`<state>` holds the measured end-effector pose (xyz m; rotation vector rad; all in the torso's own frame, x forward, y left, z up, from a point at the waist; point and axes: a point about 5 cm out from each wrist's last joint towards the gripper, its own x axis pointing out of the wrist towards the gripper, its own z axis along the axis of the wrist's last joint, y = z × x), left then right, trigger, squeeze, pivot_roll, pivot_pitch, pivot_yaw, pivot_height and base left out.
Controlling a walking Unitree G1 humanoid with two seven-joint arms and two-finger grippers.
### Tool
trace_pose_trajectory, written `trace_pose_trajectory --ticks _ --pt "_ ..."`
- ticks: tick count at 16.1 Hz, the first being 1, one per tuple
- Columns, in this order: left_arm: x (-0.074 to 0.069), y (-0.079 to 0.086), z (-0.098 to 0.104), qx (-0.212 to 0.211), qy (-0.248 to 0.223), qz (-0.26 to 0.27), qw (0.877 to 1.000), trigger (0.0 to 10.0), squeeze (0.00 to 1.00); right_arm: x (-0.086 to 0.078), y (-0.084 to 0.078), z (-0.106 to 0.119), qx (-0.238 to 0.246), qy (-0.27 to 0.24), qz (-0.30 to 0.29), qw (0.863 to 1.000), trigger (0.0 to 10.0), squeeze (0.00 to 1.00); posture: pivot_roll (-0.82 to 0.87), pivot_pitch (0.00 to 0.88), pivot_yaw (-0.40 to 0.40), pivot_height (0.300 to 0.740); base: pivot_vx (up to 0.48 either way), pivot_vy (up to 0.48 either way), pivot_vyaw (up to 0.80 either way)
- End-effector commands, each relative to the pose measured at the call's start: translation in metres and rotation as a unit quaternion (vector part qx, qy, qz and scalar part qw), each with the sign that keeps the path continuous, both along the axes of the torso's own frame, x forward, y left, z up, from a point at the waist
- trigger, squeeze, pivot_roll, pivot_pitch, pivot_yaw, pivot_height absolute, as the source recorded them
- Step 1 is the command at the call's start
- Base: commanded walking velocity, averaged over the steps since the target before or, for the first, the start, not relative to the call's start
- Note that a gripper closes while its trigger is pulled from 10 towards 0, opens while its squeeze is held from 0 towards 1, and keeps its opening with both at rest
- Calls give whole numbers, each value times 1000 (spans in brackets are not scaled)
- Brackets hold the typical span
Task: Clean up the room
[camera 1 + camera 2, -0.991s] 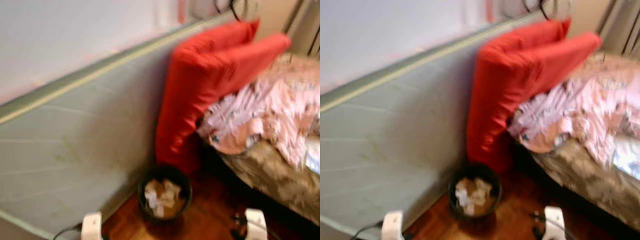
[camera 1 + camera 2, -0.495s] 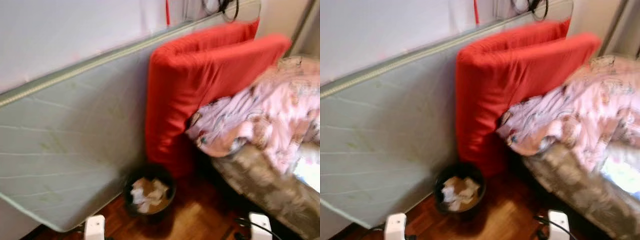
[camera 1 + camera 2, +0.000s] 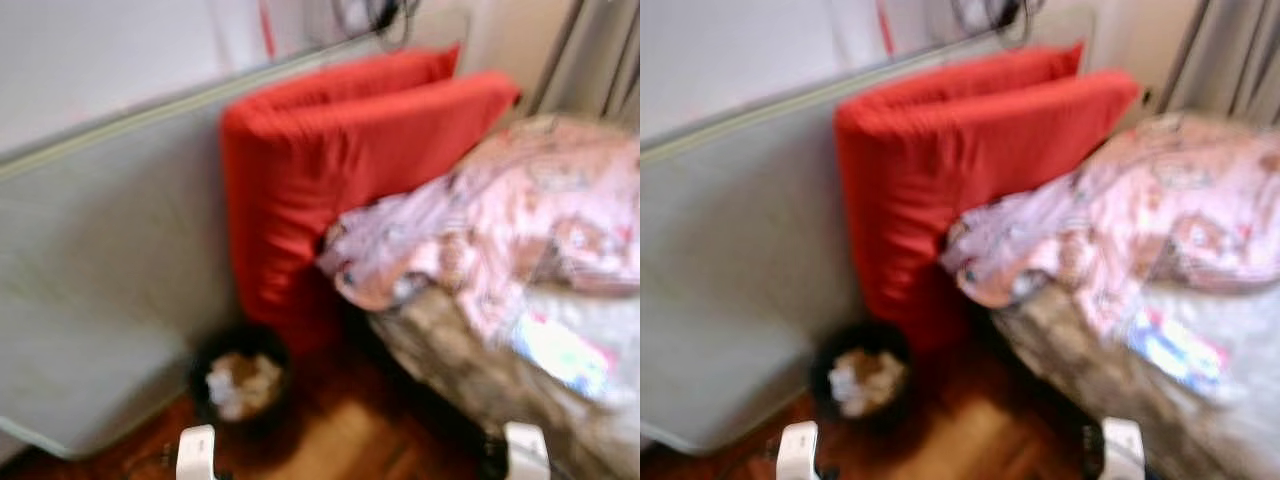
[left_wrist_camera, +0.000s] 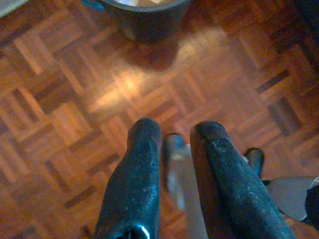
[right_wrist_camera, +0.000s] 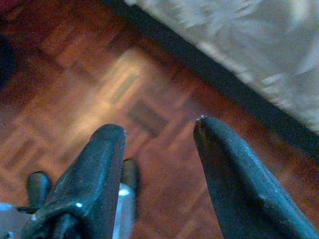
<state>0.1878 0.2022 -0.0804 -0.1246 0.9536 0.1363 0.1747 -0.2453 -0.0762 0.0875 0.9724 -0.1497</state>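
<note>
Both arms hung low with nothing held — the left gripper (image 4: 172, 149) had its fingers nearly together over bare parquet floor (image 4: 60, 99), the right gripper (image 5: 159, 144) sat wider apart beside the bed's patterned edge (image 5: 239, 55). The black waste bin (image 3: 238, 380), full of crumpled paper, stood on the floor against the red cushion (image 3: 330, 190), with a rumpled pink blanket (image 3: 520, 220) on the bed. View was blurry, so I'd say steady up first — then pick a target.
</note>
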Motion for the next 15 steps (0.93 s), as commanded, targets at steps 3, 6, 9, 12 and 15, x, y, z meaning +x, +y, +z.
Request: trace_pose_trajectory --ticks 3,6,9,12,15 --pt "-9 9 -3 7 12 8 1000 10000 0 2 9 -2 9 -3 6 1000 10000 0 -26 0 44 740 0 0 0" --pt "-9 9 -3 6 11 10 1000 10000 0 2 9 -2 11 -1 5 1000 10000 0 -26 0 44 740 0 0 0" --pt "-8 9 -2 4 11 14 1000 10000 0 2 9 -2 10 4 12 1000 10000 0 -21 0 39 740 0 0 -650" --pt "-8 9 -2 4 11 14 1000 10000 0 3 10 -1 10 4 14 1000 10000 0 -19 0 37 740 0 0 -746" --pt "-7 10 -2 4 11 15 1000 10000 0 3 10 -1 11 4 14 1000 10000 0 -17 0 38 740 0 0 -744"
